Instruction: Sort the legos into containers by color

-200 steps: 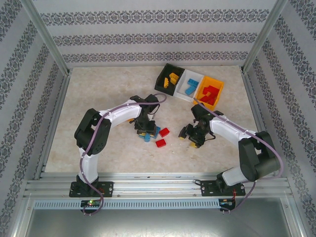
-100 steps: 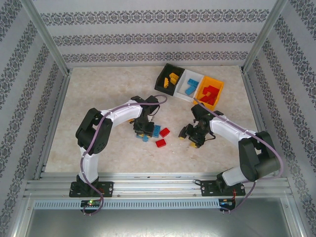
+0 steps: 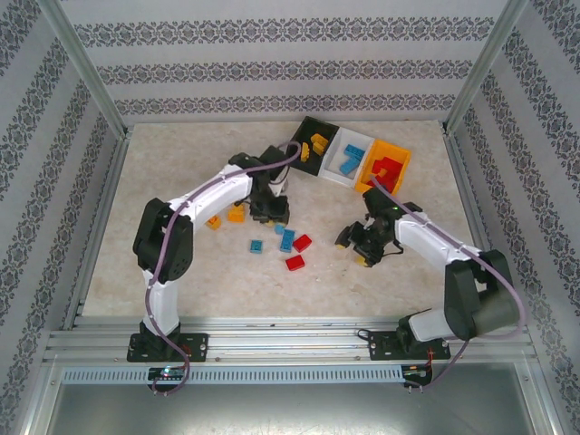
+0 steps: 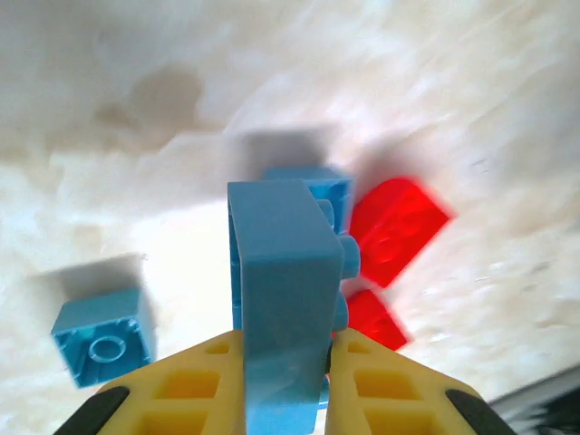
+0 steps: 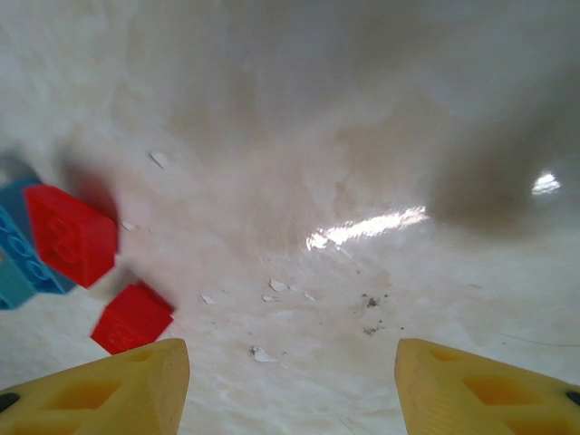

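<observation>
Over marbled tabletop [image 3: 181,163], left gripper [image 4: 285,340] pinches blue lego [image 4: 281,263], seemingly airborne; right gripper [image 5: 290,352] gapes.

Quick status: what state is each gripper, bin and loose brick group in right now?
Left gripper: jaws shut on blue brick.
Right gripper: jaws open, empty.
Black bin: holds orange-yellow bricks.
White bin: holds blue bricks.
Orange bin: holds red bricks.
Loose bricks: red, blue, orange ones lying unsorted on table.

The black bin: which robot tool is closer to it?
Left. The left tool, shut on a blue brick, is in front of the black bin, slightly to its left. The right tool is farther away, toward the robot and off to the bin's right.
</observation>
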You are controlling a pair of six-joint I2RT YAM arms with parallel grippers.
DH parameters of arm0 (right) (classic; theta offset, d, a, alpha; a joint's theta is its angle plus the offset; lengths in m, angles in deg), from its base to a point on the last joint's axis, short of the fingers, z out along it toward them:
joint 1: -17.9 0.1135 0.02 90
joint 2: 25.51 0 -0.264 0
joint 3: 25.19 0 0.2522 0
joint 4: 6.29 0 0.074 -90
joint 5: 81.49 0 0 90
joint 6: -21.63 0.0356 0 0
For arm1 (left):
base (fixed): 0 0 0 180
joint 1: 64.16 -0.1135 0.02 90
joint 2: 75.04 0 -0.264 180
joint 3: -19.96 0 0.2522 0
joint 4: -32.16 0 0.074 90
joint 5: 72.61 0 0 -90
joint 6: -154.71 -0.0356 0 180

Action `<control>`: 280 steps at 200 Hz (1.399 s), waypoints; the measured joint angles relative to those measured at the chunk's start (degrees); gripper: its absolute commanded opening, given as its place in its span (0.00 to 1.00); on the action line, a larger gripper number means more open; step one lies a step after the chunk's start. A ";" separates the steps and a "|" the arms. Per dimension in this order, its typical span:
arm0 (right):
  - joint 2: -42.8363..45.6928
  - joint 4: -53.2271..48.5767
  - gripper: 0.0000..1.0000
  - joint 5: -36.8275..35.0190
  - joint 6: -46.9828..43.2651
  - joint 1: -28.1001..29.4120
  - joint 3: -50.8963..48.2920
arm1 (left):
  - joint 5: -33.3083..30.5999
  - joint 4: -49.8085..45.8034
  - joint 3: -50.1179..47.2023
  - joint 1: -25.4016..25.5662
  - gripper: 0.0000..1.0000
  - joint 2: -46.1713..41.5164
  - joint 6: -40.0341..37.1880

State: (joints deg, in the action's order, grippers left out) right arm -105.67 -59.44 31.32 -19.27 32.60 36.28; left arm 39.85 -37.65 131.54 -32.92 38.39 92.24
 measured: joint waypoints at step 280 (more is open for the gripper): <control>17.55 -0.98 0.63 1.11 2.25 -7.85 -12.15 | 17.00 42.88 50.71 -2.51 0.48 39.98 47.71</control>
State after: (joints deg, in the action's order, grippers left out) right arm -88.12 -60.43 32.44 -17.02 24.75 24.13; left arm 56.85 5.23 182.25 -35.43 78.36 139.96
